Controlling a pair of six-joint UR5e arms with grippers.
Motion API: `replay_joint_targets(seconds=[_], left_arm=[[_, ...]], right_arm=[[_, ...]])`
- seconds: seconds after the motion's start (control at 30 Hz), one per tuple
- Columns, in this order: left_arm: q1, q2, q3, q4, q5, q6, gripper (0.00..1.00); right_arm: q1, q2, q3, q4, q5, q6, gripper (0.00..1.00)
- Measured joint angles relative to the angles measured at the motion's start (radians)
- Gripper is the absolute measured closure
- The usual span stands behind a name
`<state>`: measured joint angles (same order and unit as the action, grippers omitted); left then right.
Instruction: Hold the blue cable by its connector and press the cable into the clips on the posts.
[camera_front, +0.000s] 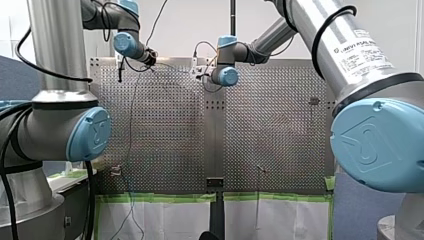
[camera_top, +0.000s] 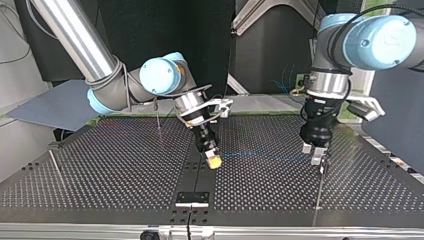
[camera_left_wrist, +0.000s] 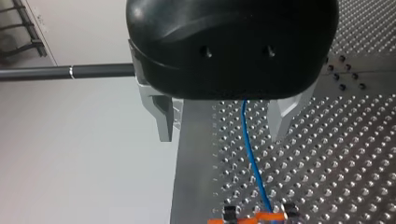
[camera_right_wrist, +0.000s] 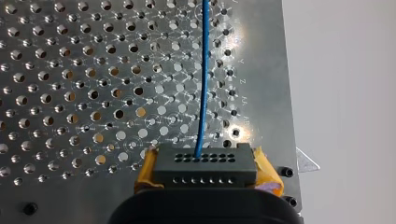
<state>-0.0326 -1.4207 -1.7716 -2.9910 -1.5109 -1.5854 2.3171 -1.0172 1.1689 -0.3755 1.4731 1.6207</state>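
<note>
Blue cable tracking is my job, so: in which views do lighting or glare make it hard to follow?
Right wrist view: the blue cable stands out, despite glare specks on the table beside it. Left wrist view: it shows plainly against the bright table too. Top view: only a faint thin line on the table, which looks dark there. Front view: I cannot make it out against the shiny table.

Silver blue-capped arms (camera_front: 55, 45), black left hand (camera_left_wrist: 222, 135)

Connector (camera_right_wrist: 205, 169) in right claw (camera_right_wrist: 207, 176) (cable (camera_right_wrist: 203, 79) ahead)
</note>
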Motion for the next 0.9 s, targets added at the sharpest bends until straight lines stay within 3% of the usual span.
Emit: replay_joint_targets(seconds=[0.7,0.9], left_arm=[[-0.075,-0.146,0.107,0.012,-0.135,0.034,0.00],[-0.085,-0.164,0.120,0.023,-0.172,0.043,0.00]], right_arm=[[0.000,0.000,0.000,0.001,0.000,0.000,1.00],[-0.004,0.000,0.000,0.000,0.000,-0.001,1.00]])
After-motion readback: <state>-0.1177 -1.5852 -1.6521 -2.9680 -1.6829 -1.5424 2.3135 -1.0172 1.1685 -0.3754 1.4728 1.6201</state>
